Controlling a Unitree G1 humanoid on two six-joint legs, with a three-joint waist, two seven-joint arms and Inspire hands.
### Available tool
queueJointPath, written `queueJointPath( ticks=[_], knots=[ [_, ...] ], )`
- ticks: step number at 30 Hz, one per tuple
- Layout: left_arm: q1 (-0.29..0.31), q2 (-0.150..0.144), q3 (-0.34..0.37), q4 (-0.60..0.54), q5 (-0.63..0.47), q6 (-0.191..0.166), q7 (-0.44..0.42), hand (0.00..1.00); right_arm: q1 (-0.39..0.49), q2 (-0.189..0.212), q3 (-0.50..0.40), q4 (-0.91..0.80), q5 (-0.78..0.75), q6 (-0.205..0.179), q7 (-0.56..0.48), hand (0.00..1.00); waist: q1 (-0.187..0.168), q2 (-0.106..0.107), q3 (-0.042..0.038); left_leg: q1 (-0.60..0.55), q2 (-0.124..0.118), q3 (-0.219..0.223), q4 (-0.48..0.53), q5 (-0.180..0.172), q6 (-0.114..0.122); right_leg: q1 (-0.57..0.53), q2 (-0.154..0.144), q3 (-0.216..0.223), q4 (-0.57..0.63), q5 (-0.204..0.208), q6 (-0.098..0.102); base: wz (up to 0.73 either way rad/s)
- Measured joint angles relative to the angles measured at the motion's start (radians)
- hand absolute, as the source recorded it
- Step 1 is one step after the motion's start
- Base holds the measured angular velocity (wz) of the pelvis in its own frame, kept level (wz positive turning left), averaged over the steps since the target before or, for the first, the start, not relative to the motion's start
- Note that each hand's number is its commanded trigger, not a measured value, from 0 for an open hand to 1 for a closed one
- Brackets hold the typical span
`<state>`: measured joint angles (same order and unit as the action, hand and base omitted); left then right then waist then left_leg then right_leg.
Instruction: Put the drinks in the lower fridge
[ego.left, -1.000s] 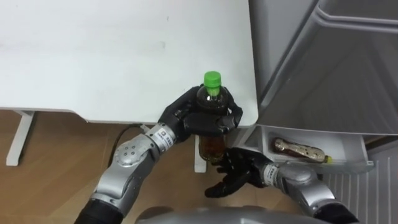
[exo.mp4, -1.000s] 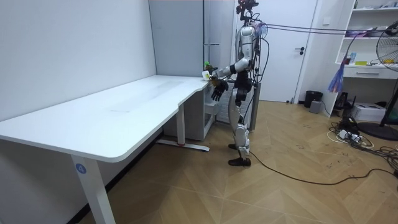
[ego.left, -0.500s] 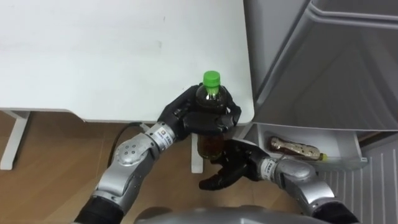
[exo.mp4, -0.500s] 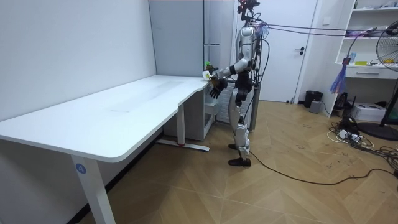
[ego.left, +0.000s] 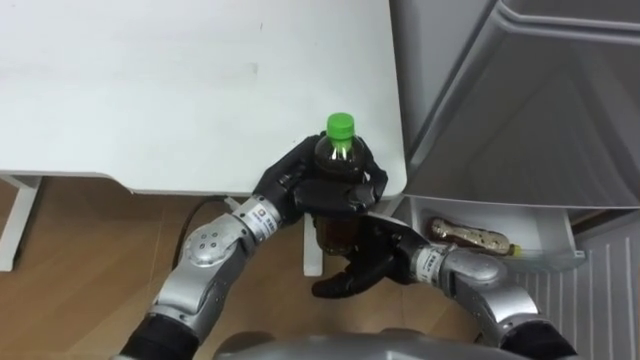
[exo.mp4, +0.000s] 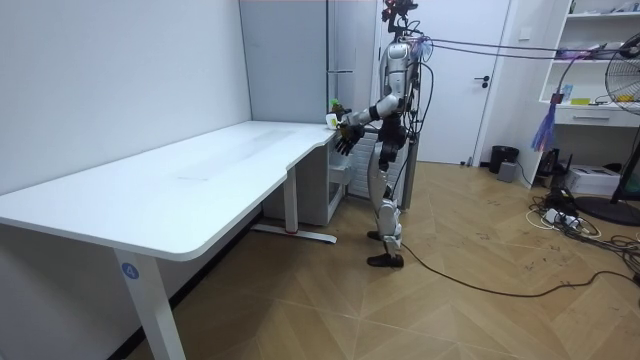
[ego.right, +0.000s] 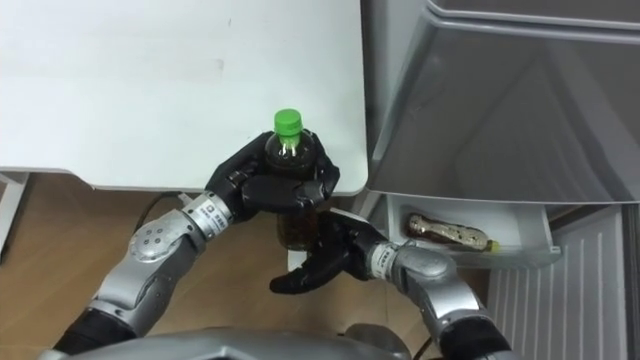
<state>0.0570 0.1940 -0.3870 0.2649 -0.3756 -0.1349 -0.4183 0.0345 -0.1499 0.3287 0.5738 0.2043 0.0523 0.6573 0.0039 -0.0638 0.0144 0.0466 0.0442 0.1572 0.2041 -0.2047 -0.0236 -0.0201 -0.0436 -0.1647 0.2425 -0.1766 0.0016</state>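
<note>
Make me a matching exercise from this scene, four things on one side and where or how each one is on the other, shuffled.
Things:
1. left hand
2. right hand
3. green-capped bottle
4. second bottle

States:
A. lying on its side in the white fridge shelf
B. open, fingers spread, low beside the held bottle's base
C. curled round a bottle just under its cap
D. upright, held at the corner of the white table

Pairs: 1-C, 2-B, 3-D, 4-A
</note>
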Motion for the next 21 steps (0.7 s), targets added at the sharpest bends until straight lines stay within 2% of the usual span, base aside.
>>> queueJointPath(
  ticks=[7,12,21],
  knots=[
    [-0.008,0.02,-0.023,-0.001,0.043,-0.008,-0.005,1.0,0.0,-0.013,0.001,-0.002,0.035,0.0,0.002,0.0,0.001,0.013,-0.0065,0.0,0.0,0.001,-0.006,-0.002,0.003,0.002,0.001,-0.003,0.003,0.0,0.0,0.0],
    [-0.008,0.02,-0.031,0.002,0.054,-0.008,-0.005,1.0,-0.001,-0.014,0.002,-0.001,0.046,0.0,0.021,0.0,0.001,0.02,-0.0041,0.012,0.0,0.003,-0.01,-0.002,0.003,0.008,0.002,0.002,0.003,0.0,0.0,0.0],
    [-0.008,0.019,-0.028,-0.001,0.065,-0.01,-0.014,1.0,-0.003,-0.013,0.003,-0.028,0.114,0.002,0.023,0.0,0.006,0.02,-0.0039,0.017,0.001,0.003,-0.023,-0.002,0.003,0.006,0.009,0.012,-0.002,0.0,0.0,-0.04]
  ],
)
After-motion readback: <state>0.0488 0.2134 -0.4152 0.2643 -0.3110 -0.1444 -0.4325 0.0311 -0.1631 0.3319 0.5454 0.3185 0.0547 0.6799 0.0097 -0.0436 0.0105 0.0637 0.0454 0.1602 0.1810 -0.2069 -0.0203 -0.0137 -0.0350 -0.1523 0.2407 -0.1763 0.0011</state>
